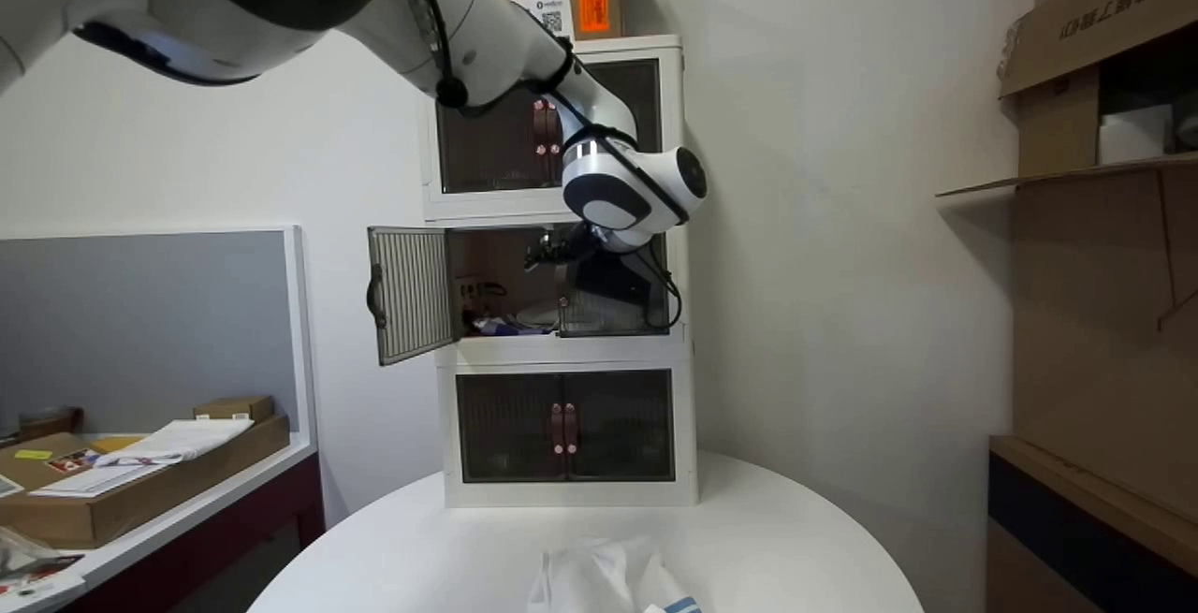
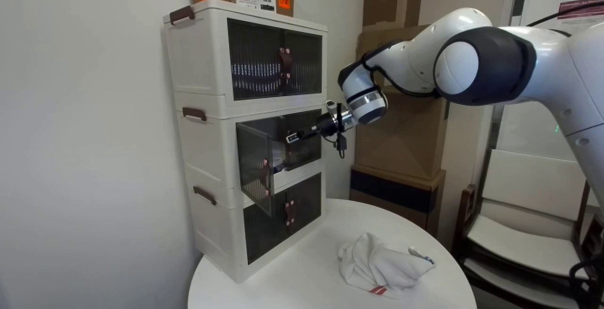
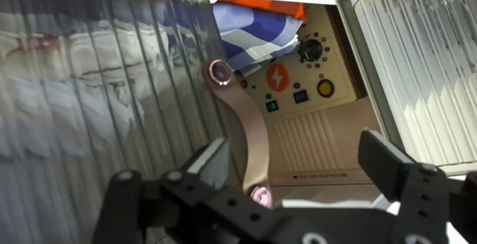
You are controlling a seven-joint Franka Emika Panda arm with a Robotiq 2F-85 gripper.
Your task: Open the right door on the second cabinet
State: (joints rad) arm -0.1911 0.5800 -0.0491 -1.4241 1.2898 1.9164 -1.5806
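The second cabinet [image 1: 562, 352] is the middle of three stacked white units; it also shows in an exterior view [image 2: 203, 145]. Its right door [image 1: 599, 315], a ribbed clear pane, looks shut in both exterior views [image 2: 309, 151]. In the wrist view this door [image 3: 111, 106] fills the left side, its curved brownish handle [image 3: 258, 139] on its edge. My gripper [image 1: 541, 259] is at the cabinet's front, near the opening; it also shows in an exterior view [image 2: 294, 136]. In the wrist view the gripper [image 3: 292, 150] is open, the handle lying between the fingers, nearer the left one, not gripped.
The matching left door [image 1: 415, 295] stands swung open, also in an exterior view [image 2: 255, 167] and at right in the wrist view [image 3: 425, 80]. Blue-white cloth [image 3: 257, 31] and a beige panel with knobs [image 3: 290, 91] are inside. A white cloth [image 2: 377, 266] lies on the round table [image 2: 302, 271].
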